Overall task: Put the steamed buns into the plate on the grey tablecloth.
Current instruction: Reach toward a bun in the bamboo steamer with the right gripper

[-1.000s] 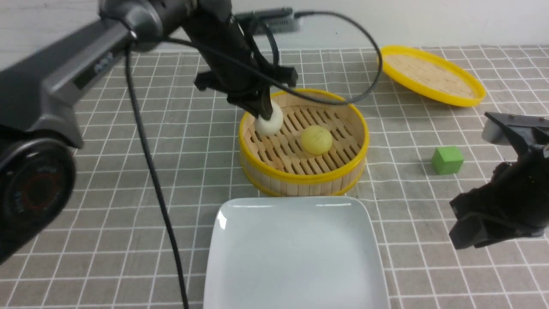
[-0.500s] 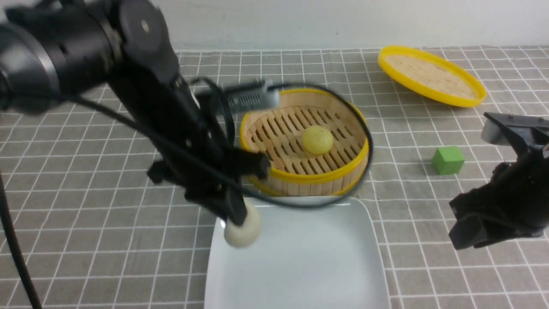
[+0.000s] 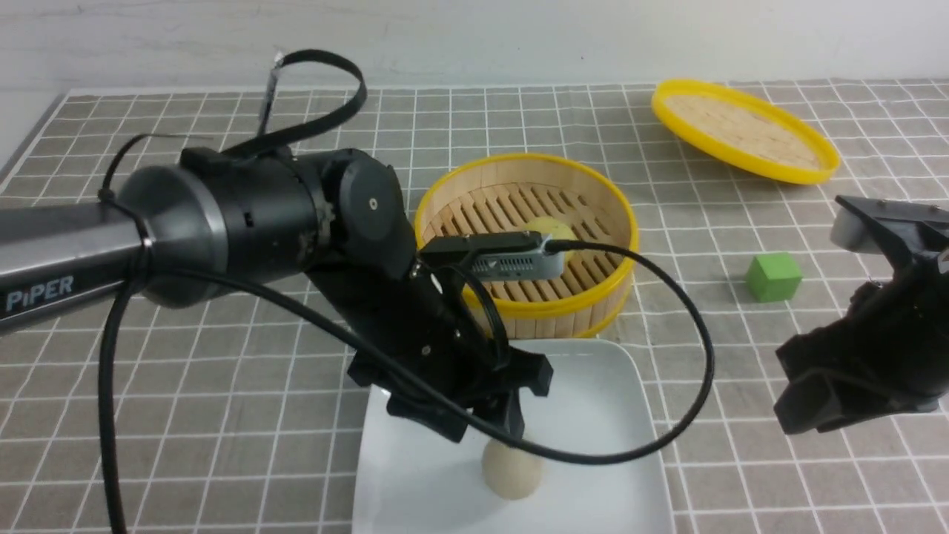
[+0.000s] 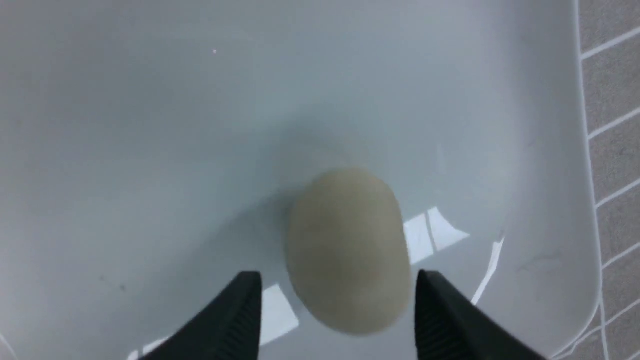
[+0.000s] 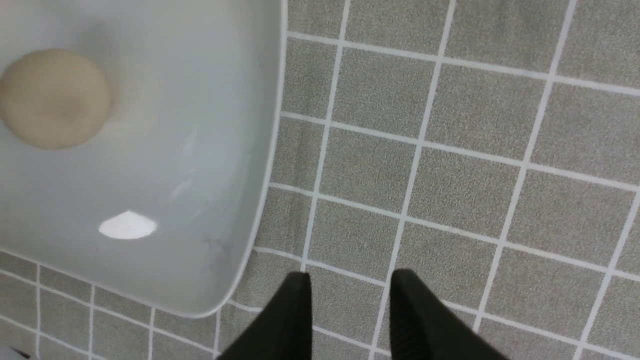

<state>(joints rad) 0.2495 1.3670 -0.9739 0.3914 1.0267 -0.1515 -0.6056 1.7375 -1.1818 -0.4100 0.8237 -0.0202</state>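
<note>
The white square plate (image 3: 593,400) lies at the near edge of the grey tablecloth (image 3: 222,415), and every place here is told from it. The off-white steamed bun (image 3: 511,469) sits on the plate, in its near half, resting on the glossy surface. The left gripper (image 4: 337,274) hangs directly above the plate with its fingers (image 4: 235,320) spread wide, one on each side of the bun, a little gap showing on both sides, so nothing is gripped. The right gripper (image 5: 350,274) hovers over bare cloth just off the plate's right edge; its jaws stand apart with a narrow gap and nothing between them.

Just beyond the plate's far edge stands the round bamboo steamer (image 3: 571,311) with its yellow rim, close to the plate. The pale yellow steamed bun (image 3: 552,227) lies inside it on the slats, partly hidden behind the left arm's wrist camera (image 3: 504,259). Farther off to the right of the plate, a green cube (image 3: 773,277) rests on the cloth. Farthest from the plate, far right, lies the steamer's yellow-rimmed lid (image 3: 745,130).
</note>
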